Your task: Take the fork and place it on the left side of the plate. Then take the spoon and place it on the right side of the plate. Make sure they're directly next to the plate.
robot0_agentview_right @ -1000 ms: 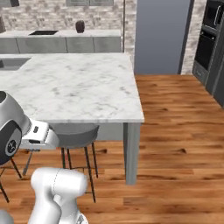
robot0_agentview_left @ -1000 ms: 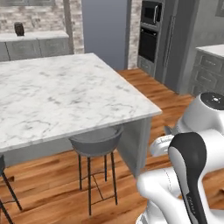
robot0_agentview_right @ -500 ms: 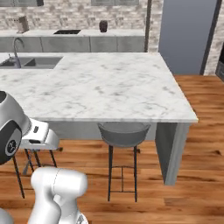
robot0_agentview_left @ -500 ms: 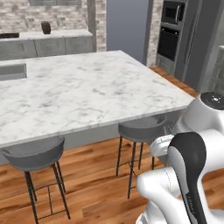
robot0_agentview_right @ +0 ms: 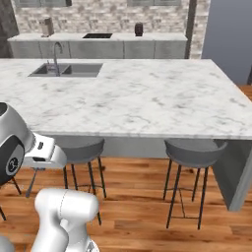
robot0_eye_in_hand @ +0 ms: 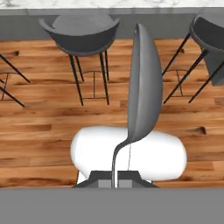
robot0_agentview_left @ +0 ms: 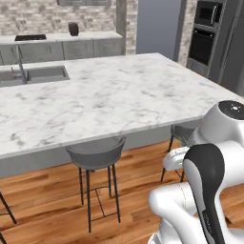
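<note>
In the hand view my gripper [robot0_eye_in_hand: 113, 177] is shut on the thin curved handle of the spoon [robot0_eye_in_hand: 144, 83]. Its grey oval bowl stands edge-on above the fingertips, over the wooden floor in front of the stools. In the right base view the spoon [robot0_agentview_right: 32, 181] shows as a thin grey sliver hanging below the hand, low at the left and short of the island. The fork and the plate are out of view.
A long marble island [robot0_agentview_left: 119, 95] [robot0_agentview_right: 147, 98] spans both base views, with a sink [robot0_agentview_right: 66, 70] and tap at its far left. Grey stools [robot0_agentview_left: 95, 155] [robot0_agentview_right: 194, 147] [robot0_eye_in_hand: 81, 26] stand under its near edge on the wooden floor. A back counter [robot0_agentview_right: 98, 39] and wall ovens [robot0_agentview_left: 204, 33] lie beyond.
The whole picture has shifted: the base has moved left along the island, bringing the sink and more stools into view. The gripper stays shut on the spoon.
</note>
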